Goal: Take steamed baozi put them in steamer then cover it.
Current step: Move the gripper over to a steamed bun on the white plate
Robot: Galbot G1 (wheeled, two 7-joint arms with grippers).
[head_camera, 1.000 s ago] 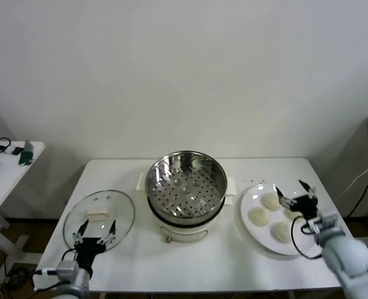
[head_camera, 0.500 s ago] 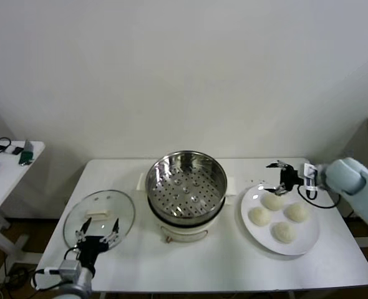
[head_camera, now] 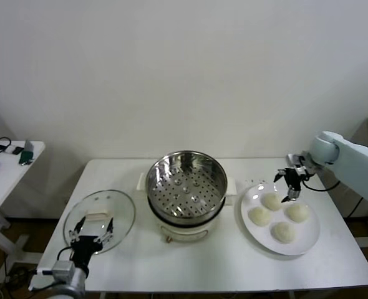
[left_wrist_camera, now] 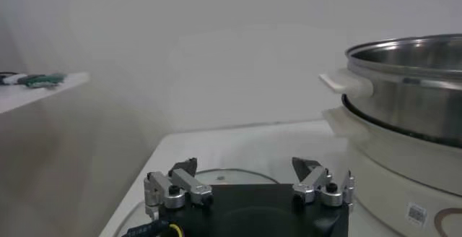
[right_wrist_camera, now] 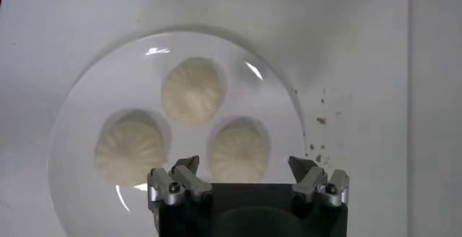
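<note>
The right gripper point(head_camera: 290, 185) is hanging above the far edge of the white plate point(head_camera: 302, 246), jaws pointing down and standing open with nothing between them. In the right wrist view the same gripper point(right_wrist_camera: 247, 173) is looking straight down on the plate point(right_wrist_camera: 79, 188), and three buns are showing there: one at the centre point(right_wrist_camera: 192, 90), one beside it point(right_wrist_camera: 132, 147) and one just ahead of the jaws point(right_wrist_camera: 239, 147). The head view is showing all four buns on the plate: the one nearest the jaws point(head_camera: 272, 201), then point(head_camera: 297, 212), point(head_camera: 259, 216) and point(head_camera: 284, 232). No bun is touching the jaws.

The left gripper point(head_camera: 89, 229) is held raised at the near left corner of the bench point(head_camera: 221, 268), jaws open and empty, over the near edge of the glass lid point(head_camera: 100, 215). The left wrist view is showing this gripper point(left_wrist_camera: 247, 177) with the lid rim point(left_wrist_camera: 231, 175) just beyond it and the steamer wall point(left_wrist_camera: 411, 79) rising to one side.

The lid is lying flat on the bench, handle point(head_camera: 97, 216) up, beside the steamer point(head_camera: 186, 187). The steamer is standing at the bench centre, uncovered, its perforated tray point(head_camera: 185, 190) holding no buns. The plate is sitting on the opposite side of the steamer from the lid.

A side table point(head_camera: 9, 168) with small items is standing apart, on the robot's left.
</note>
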